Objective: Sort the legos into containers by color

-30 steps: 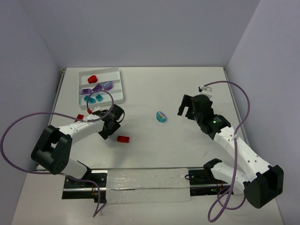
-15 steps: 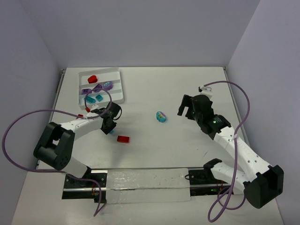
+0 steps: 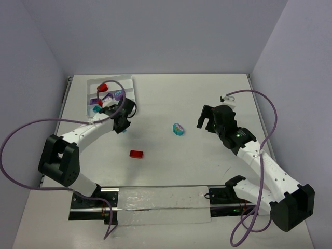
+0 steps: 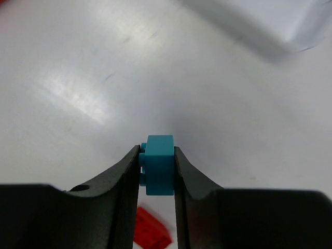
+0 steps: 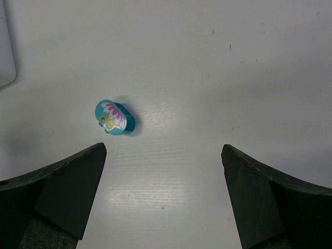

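My left gripper (image 4: 157, 155) is shut on a small teal brick (image 4: 159, 165), held above the table just in front of the white tray (image 3: 124, 79). In the top view that gripper (image 3: 123, 127) sits at the tray's near edge, and the arm hides part of the tray. A red piece (image 3: 102, 87) and a purple piece (image 3: 118, 94) lie in the tray. A flat red brick (image 3: 137, 153) lies loose on the table, also below the fingers as a red brick (image 4: 153, 234). The rounded teal piece (image 5: 115, 117) lies ahead and left of my open right gripper (image 5: 163, 151).
A long clear strip with black clamps (image 3: 161, 203) lies along the near edge between the arm bases. A purple cable (image 3: 21, 135) loops off the left arm, another cable (image 3: 270, 119) off the right. Walls close in the table on three sides.
My left gripper closed on the teal brick on the table, lifted it and carried it back toward the tray. The right arm has stayed still.
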You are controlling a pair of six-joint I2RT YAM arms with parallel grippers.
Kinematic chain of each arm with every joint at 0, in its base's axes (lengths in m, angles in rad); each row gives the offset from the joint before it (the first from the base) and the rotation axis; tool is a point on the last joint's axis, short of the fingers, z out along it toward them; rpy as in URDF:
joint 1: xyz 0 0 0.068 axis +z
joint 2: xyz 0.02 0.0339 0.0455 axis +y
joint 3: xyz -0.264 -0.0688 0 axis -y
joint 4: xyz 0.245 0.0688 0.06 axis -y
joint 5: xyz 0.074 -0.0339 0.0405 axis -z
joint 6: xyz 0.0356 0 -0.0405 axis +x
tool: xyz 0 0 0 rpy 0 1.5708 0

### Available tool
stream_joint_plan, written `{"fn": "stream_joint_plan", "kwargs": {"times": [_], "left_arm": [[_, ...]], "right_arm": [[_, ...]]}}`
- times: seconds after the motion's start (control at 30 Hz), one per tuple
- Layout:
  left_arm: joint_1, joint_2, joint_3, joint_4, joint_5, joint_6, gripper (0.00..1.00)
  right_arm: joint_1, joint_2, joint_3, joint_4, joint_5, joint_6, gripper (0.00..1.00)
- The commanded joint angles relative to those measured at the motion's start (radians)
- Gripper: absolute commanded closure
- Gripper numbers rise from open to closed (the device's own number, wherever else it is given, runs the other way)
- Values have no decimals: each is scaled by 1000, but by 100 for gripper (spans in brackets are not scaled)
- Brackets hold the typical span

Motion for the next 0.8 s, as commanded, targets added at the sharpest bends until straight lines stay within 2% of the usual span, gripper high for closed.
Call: {"fn": "stream_joint_plan", "kwargs": {"times": [0.0, 0.07, 0.3, 0.77], "left_arm": [[67, 62, 282, -46, -85, 161, 100], [115, 121, 366, -32, -54, 193, 100], [212, 305, 521, 23, 49, 252, 99], [270, 495, 603, 61, 72, 284, 98]], "right_arm": [[6, -16, 21, 16, 5, 4, 0], [6, -15, 22, 14, 8, 3, 0], [7, -12, 49, 6, 20, 0, 0], [6, 11, 27, 11, 23, -1, 0]]}}
